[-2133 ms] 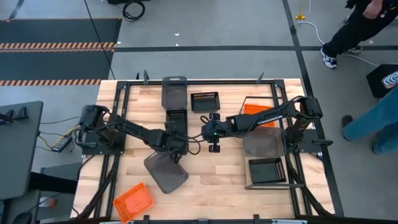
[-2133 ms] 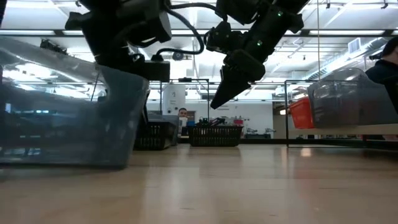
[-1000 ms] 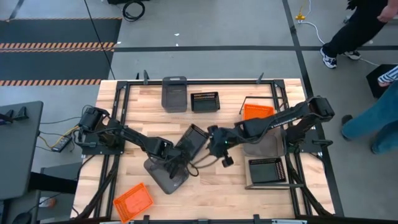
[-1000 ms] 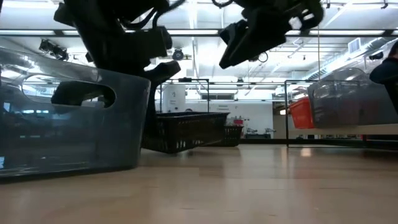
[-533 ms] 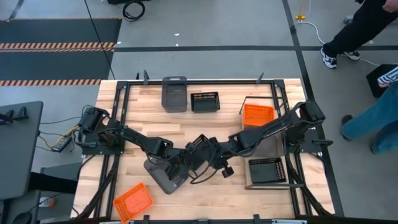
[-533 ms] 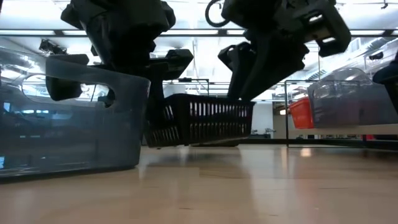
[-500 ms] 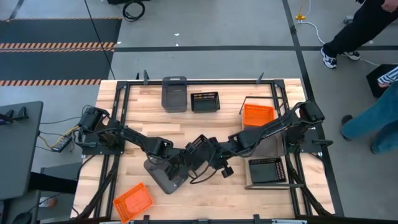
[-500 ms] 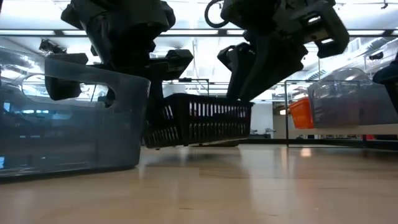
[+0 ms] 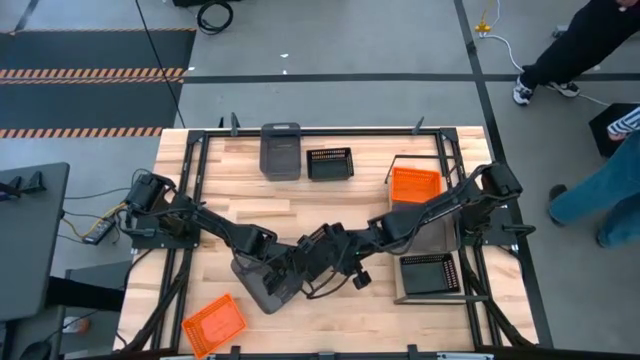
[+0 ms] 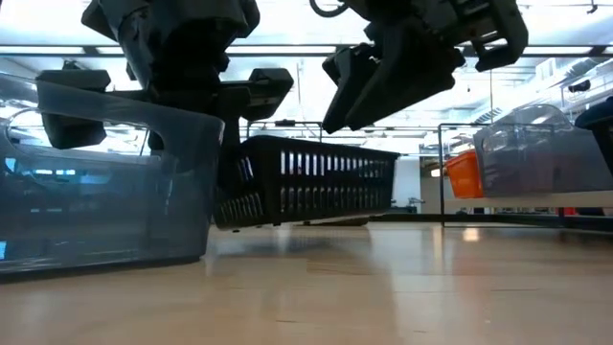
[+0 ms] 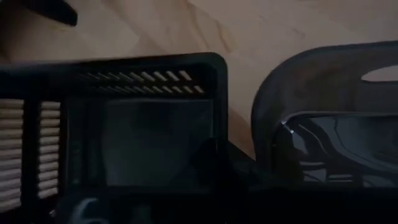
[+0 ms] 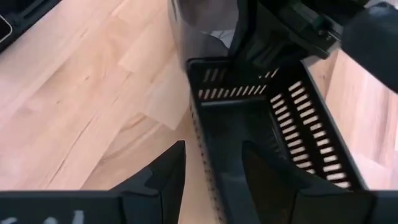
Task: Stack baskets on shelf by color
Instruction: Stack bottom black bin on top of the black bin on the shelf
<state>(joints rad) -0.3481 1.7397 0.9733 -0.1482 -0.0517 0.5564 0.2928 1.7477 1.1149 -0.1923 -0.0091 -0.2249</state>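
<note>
High view showed the shelf (image 9: 436,296) at the right of the table, holding only an orange basket (image 9: 414,183), a grey basket (image 9: 432,228) and a black basket (image 9: 430,272). Five baskets were left off it. In the middle, the left gripper (image 9: 283,262), fingers pressed together, pinched a black slatted basket (image 9: 322,247) beside a grey one (image 9: 262,285). The right gripper (image 12: 211,163) had its fingers spread around that slatted basket's wall.

Left end effector (image 9: 283,272) closed, arm reaching mid-table; right end effector (image 12: 210,163) spread apart
</note>
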